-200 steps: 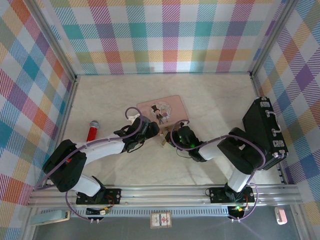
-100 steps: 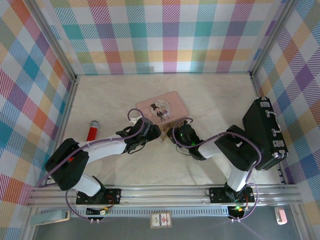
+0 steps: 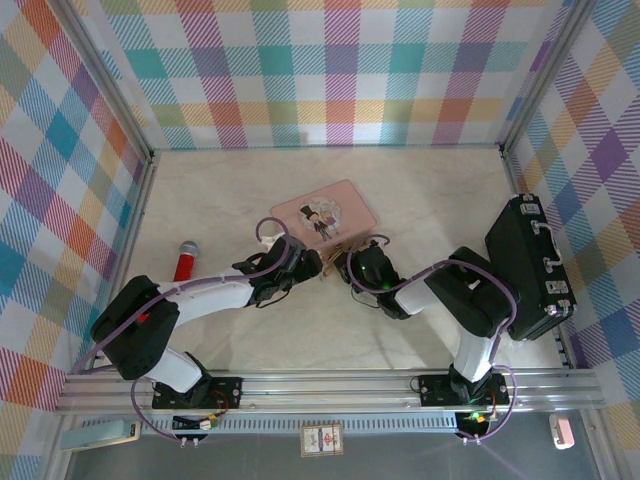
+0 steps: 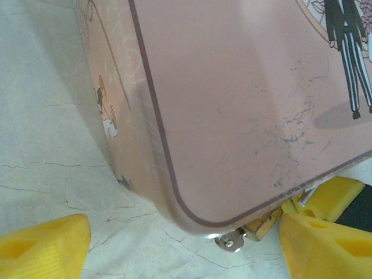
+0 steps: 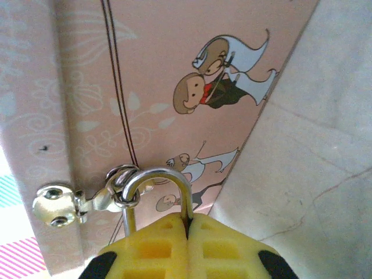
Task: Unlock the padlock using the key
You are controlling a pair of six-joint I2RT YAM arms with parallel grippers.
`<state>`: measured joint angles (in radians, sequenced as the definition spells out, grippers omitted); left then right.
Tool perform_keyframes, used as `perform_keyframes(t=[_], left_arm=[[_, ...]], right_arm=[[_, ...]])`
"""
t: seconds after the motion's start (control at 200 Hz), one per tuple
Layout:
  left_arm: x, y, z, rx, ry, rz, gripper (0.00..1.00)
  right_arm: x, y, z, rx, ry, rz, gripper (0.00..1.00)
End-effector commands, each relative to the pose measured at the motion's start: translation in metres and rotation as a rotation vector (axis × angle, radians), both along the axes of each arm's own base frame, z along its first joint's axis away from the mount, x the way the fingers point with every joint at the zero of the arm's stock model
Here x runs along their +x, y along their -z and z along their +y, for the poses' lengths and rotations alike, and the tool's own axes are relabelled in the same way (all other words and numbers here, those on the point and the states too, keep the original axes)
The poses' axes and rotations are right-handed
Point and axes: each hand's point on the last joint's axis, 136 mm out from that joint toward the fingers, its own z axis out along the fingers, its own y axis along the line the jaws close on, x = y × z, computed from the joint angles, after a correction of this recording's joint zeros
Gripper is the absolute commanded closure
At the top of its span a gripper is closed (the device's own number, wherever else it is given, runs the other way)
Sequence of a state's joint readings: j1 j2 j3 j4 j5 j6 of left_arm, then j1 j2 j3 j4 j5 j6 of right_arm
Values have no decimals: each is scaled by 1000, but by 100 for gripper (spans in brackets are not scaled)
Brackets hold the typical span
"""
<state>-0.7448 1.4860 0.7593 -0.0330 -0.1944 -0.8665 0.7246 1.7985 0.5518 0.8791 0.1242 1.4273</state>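
Though tiny, brass padlock (image 4: 263, 224), arched shackle (image 5: 157, 172)

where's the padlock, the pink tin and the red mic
padlock (image 5: 157, 171), right wrist view, top of its silvery shackle
pink tin (image 3: 325, 212), top external view, middle of its lid
red mic (image 3: 184, 267), top external view, its red handle

Pastel plaid walls (image 3: 340, 70) on three sides — pale marbled tabletop (image 3: 230, 190), evenly lit — aluminium rail (image 3: 330, 385) nearest

There's the tin (image 3: 325, 213) mid-table, with the padlock (image 5: 156, 185) hooked on the hasp (image 5: 87, 202) at its near edge, between the left gripper (image 3: 308, 266) and the right gripper (image 3: 343, 268). And the key (image 4: 230, 240) sits just beside the tin's corner. Over on the left lies the toy microphone (image 3: 185, 262), and the case (image 3: 527, 265) is far right.
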Motion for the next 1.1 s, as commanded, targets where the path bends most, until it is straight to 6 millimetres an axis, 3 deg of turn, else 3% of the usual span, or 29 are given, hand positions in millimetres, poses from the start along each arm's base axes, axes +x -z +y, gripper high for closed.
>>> perform_keyframes(t=[0.0, 0.085, 0.155, 0.615, 1.095], left_arm=[[4, -35, 2, -4, 12, -81, 14], [6, -50, 9, 18, -2, -116, 10], [10, -51, 16, 22, -19, -110, 8], [44, -18, 18, 27, -46, 21, 9], [29, 18, 30, 47, -67, 90, 12]], right_arm=[[14, -14, -7, 54, 68, -37, 100], [13, -14, -8, 50, 71, -33, 100], [14, -14, -8, 54, 74, -32, 100], [14, -9, -16, 52, 99, -10, 100], [22, -7, -31, 46, 141, -10, 100]])
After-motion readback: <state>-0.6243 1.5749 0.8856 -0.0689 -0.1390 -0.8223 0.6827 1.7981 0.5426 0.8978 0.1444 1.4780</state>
